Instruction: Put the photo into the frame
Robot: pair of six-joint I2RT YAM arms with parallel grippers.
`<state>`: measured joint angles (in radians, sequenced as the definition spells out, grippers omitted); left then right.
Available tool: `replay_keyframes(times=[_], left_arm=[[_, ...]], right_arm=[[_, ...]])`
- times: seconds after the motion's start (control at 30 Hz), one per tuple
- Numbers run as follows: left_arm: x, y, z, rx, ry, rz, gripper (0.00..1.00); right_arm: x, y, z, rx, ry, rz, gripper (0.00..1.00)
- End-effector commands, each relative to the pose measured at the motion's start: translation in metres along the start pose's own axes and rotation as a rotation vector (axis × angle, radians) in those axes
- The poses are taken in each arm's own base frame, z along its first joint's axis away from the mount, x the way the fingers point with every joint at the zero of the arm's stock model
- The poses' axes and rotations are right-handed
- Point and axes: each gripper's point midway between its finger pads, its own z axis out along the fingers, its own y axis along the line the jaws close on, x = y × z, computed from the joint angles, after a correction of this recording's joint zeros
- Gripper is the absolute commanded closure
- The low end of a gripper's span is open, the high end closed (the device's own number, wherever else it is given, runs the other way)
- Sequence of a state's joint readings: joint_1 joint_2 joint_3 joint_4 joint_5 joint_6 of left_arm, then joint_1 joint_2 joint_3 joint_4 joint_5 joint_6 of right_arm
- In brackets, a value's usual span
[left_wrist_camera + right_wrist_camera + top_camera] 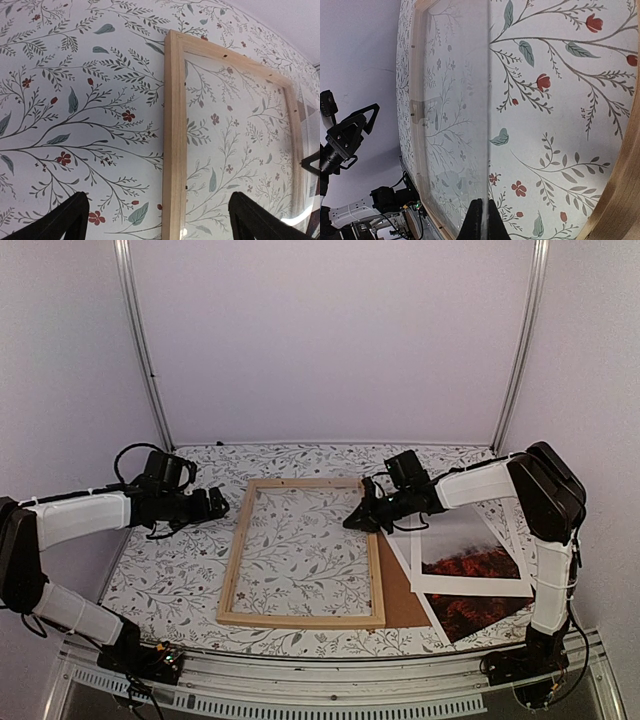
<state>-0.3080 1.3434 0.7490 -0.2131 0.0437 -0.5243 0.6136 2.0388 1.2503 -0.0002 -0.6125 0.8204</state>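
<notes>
The right end effector (480, 222) sits closest to its wrist camera. Its fingertips are pinched together on the thin edge of a clear pane (455, 125), which shows edge-on as a pale vertical line with the floral pattern hazier behind it. The pane is tilted up over the frame (232, 570), at that frame's right rail near the far corner. Whether its far edge rests in the frame cannot be told.

The step in hand looks like handling this glazing so the frame opening is free for the print. It probably wants a firm, steady pinch and a slow, even swing, so the sheet neither flexes nor scrapes the wood.

The left end effector (212, 506) hovers with fingers spread wide just beside the frame's left rail. From there it could brace the frame if it starts to slide on the bench (180, 570).

The photo (478, 612) lies to the right of the frame, partly under a white mat (470, 587) and over a brown backing board (400, 595). The pane should be kept off that stack.
</notes>
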Motion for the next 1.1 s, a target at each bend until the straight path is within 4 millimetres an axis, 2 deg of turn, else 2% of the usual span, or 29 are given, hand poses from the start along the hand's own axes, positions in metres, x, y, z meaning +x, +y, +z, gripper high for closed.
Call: replay_keyframes(times=[0.0, 0.3, 1.07], left_arm=[[-0.0082, -0.0094, 0.0005, 0.016, -0.023, 0.015, 0.0], [-0.0088, -0.0097, 0.0001, 0.013, -0.025, 0.017, 0.0], [-0.0069, -0.0083, -0.0003, 0.007, -0.023, 0.018, 0.0]], right_arm=[[-0.0193, 0.02, -0.0166, -0.012, -0.069, -0.049, 1.0], [-0.0195, 0.0201, -0.0215, 0.008, -0.079, -0.054, 1.0], [-0.0132, 0.0146, -0.0167, 0.01, -0.043, -0.054, 1.0]])
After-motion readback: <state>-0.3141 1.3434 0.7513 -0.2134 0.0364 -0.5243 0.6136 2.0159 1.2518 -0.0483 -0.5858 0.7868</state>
